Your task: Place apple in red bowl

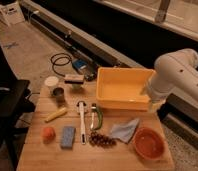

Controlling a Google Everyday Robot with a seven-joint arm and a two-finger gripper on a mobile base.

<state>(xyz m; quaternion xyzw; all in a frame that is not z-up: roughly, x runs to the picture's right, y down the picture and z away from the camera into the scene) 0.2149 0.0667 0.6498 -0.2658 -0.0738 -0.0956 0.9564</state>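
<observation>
The apple (48,133), small and orange-red, lies on the wooden table near its front left corner. The red bowl (149,143) stands empty at the front right corner. My white arm (176,74) reaches in from the right, above the right end of the yellow tub. The gripper (153,103) hangs at the arm's lower end by the tub's right front corner, above and behind the bowl and far from the apple. Nothing shows in it.
The large yellow tub (123,88) fills the back right of the table (42,159). Dark grapes (102,140), a grey-blue cloth (124,130), a blue sponge (68,136), a yellow banana-like piece (56,114) and two long-handled utensils (82,122) lie between apple and bowl; cups stand at the back left. A black chair (7,100) stands at left.
</observation>
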